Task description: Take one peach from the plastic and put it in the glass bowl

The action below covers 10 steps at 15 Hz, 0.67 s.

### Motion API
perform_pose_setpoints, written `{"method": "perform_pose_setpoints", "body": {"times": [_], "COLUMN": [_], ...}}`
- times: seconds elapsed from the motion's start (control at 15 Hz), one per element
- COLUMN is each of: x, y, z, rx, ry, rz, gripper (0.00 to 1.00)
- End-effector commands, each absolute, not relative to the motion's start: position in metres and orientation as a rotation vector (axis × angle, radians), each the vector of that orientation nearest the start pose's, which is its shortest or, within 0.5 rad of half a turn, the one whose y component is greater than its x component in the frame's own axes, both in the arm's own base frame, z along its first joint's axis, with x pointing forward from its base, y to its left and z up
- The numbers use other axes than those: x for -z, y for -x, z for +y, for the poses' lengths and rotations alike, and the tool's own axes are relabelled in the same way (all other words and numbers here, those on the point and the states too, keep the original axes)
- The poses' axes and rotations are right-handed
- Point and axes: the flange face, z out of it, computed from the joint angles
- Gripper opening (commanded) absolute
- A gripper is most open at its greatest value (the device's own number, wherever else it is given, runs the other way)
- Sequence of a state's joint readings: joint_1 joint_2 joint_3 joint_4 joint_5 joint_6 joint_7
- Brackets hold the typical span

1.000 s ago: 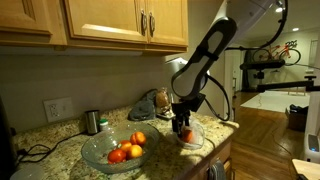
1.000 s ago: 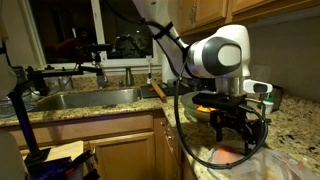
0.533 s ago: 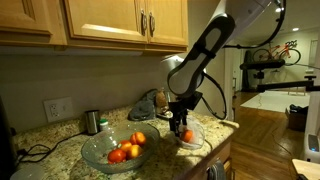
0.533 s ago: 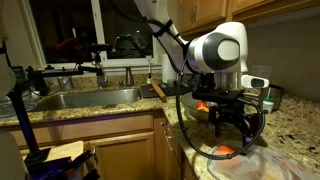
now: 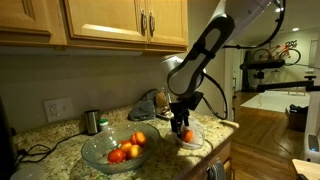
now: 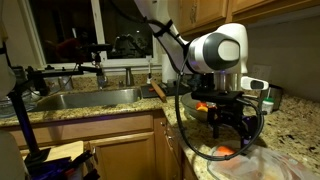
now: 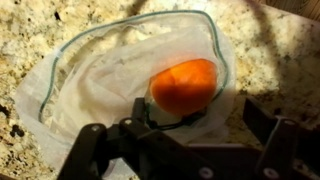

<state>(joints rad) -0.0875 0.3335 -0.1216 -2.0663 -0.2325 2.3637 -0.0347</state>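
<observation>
One orange peach (image 7: 183,85) lies inside a clear, crumpled plastic bag (image 7: 90,70) on the granite counter. My gripper (image 7: 175,128) hangs open and empty just above it, not touching it. In both exterior views the gripper (image 5: 181,118) (image 6: 232,125) is over the bag and the peach (image 5: 186,136) (image 6: 226,152). The glass bowl (image 5: 96,153) stands further along the counter and holds several peaches (image 5: 129,148).
A metal cup (image 5: 92,121) and a wall outlet (image 5: 58,108) are behind the bowl. A dark cloth or bag (image 5: 150,103) lies by the wall. A sink (image 6: 85,98) with a tap is beyond the counter. Wooden cabinets hang overhead.
The gripper has shifted slightly sideways above the bag over the past second, still open; it is still moving slowly. The peach stays in the plastic.
</observation>
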Motion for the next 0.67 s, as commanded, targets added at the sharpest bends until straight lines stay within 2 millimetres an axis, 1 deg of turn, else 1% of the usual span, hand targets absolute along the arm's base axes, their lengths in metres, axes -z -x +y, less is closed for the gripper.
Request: {"method": "perform_pose_setpoints", "body": {"times": [0.0,0.27,0.6], "x": [-0.263,-0.253,-0.250], "y": [-0.576,-0.576,-0.578], "z": [-0.126,-0.128,-0.130], "rx": [-0.154,-0.173,-0.193], "ry": [3.308,3.298,3.298], "rz": [0.002,0.008,0.021], "gripper": [1.00,1.00,1.00]}}
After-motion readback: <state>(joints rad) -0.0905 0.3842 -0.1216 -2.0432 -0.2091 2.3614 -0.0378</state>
